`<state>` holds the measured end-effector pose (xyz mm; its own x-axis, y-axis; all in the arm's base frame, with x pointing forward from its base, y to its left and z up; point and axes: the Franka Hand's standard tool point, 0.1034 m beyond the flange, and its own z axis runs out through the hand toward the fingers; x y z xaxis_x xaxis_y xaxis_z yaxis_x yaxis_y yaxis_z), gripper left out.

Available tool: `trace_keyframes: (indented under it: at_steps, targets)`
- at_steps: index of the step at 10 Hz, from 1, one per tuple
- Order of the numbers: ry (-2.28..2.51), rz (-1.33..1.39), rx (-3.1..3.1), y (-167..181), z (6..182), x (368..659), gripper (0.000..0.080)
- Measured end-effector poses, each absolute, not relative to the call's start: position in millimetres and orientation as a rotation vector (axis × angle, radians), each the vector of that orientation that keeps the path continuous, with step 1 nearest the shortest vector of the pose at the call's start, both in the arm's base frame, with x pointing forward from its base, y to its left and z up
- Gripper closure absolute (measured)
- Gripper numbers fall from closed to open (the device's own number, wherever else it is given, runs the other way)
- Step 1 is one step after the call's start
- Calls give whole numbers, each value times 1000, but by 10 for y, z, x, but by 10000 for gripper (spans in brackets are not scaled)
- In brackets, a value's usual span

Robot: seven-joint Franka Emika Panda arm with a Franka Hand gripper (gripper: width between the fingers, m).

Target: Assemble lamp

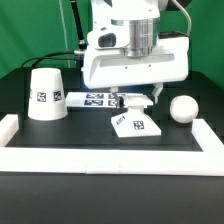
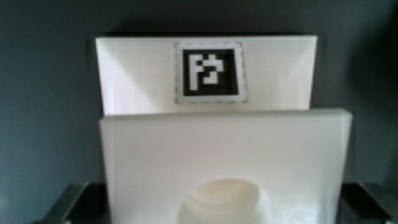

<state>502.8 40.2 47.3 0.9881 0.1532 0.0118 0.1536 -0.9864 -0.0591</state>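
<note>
The flat square lamp base (image 1: pixel 131 122) lies on the black table near the front wall, tags up. My gripper (image 1: pixel 134 101) hangs low over its far end. In the wrist view the base (image 2: pixel 214 130) fills the picture, with a tag and a round socket (image 2: pixel 231 200). The dark fingertips (image 2: pixel 71 205) stand on either side of it with no gap on each side, so the gripper is closed on the base. The cone shade (image 1: pixel 44 96) stands at the exterior view's left. The round bulb (image 1: pixel 181 108) lies at the exterior view's right.
The marker board (image 1: pixel 92 98) lies flat behind the base, partly under the arm. A low white wall (image 1: pixel 100 152) borders the front and both sides of the table. Green panels stand behind.
</note>
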Motion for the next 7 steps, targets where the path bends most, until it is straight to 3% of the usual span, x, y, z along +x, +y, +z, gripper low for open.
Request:
trace_keyframes:
  at_steps: [2,7]
  targets:
    - [-251,-55,-3069,432,481,5253,266]
    - [-251,-55,-3069,432,480,5252,265]
